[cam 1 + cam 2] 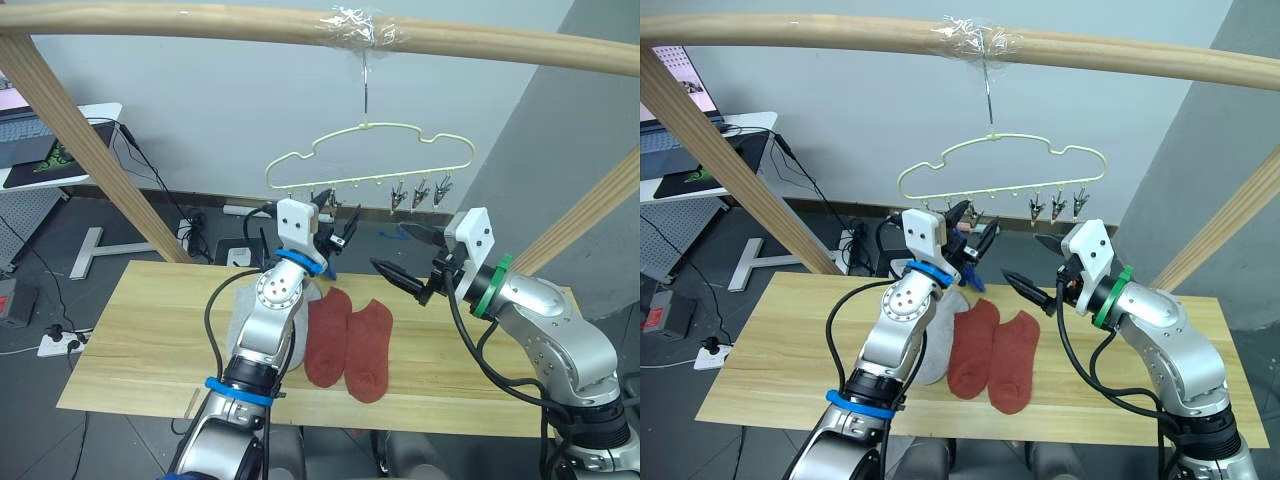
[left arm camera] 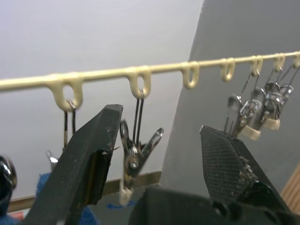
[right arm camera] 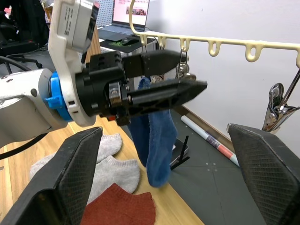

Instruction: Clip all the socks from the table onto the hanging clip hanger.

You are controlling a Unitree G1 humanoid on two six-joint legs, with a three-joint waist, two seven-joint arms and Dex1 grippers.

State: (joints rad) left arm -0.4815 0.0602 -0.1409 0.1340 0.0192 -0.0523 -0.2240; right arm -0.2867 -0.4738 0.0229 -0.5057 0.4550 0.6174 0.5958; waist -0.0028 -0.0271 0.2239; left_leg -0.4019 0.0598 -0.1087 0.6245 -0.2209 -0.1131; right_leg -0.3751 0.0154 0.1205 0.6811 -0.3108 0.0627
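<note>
The pale-yellow clip hanger (image 1: 370, 150) hangs by its hook from the wooden rail. My left gripper (image 1: 338, 222) is raised to the hanger's left clips, open, with one metal clip (image 2: 133, 154) between its fingers. A blue sock (image 3: 157, 145) hangs just behind it. My right gripper (image 1: 408, 257) is open and holds nothing; it hovers over the table (image 1: 150, 340), below the three right clips (image 1: 420, 195). Two rust red socks (image 1: 325, 335) (image 1: 370, 350) lie side by side on the table. Light grey socks (image 1: 300, 335) lie left of them, partly hidden by my left arm.
A wooden rail (image 1: 200, 25) crosses overhead. Slanted wooden posts (image 1: 90, 140) (image 1: 590, 215) stand at both sides of the table. A white desk with a laptop (image 1: 40, 150) is at the far left, and cables lie on the floor behind the table.
</note>
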